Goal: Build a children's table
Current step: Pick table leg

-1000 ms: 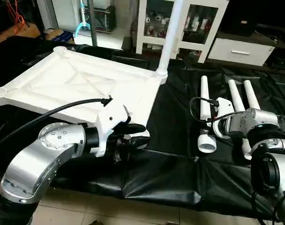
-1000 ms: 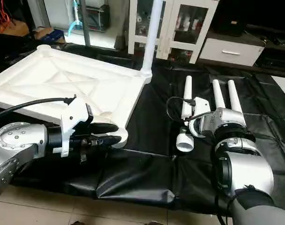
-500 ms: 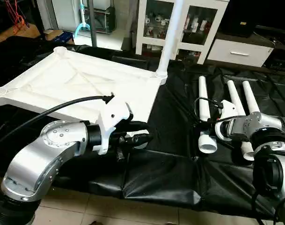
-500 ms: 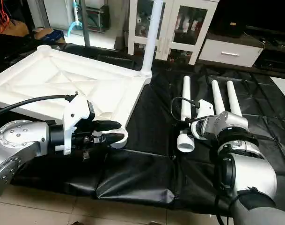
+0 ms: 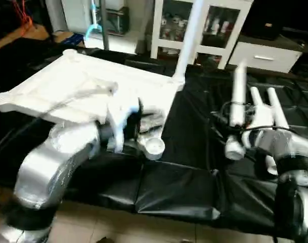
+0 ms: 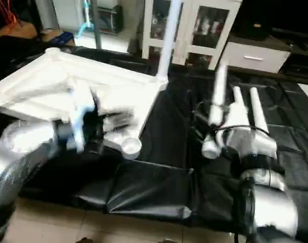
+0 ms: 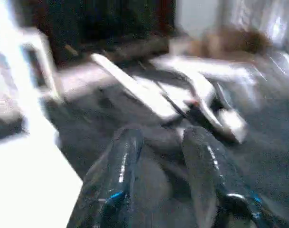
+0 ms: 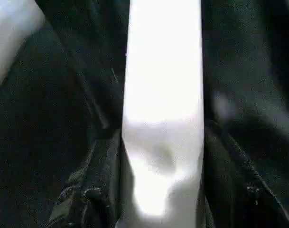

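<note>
The white table top point(image 5: 78, 86) lies underside up on the black cloth, with one leg point(image 5: 190, 35) standing in its far right corner socket. My left gripper point(image 7: 163, 137) hovers by the near right corner socket point(image 5: 154, 147), fingers point(image 7: 118, 175) apart with nothing between them. My right gripper point(image 8: 161, 156) is shut on another white leg point(image 5: 238, 96), which is raised off the cloth and tilted, its wide end point(image 5: 233, 149) nearest me. Two more legs point(image 5: 259, 104) lie on the cloth just right of it.
Black cloth point(image 5: 184, 172) covers the work surface, its front edge hanging over a tiled floor. A white glass-door cabinet point(image 5: 209, 25) and a low white drawer unit point(image 5: 260, 55) stand behind. My left forearm point(image 5: 57, 157) crosses the near left.
My right gripper has closed on the leftmost lying leg and lifted it off the cloth, far end up. My left arm is moving near the table top's near corner.
</note>
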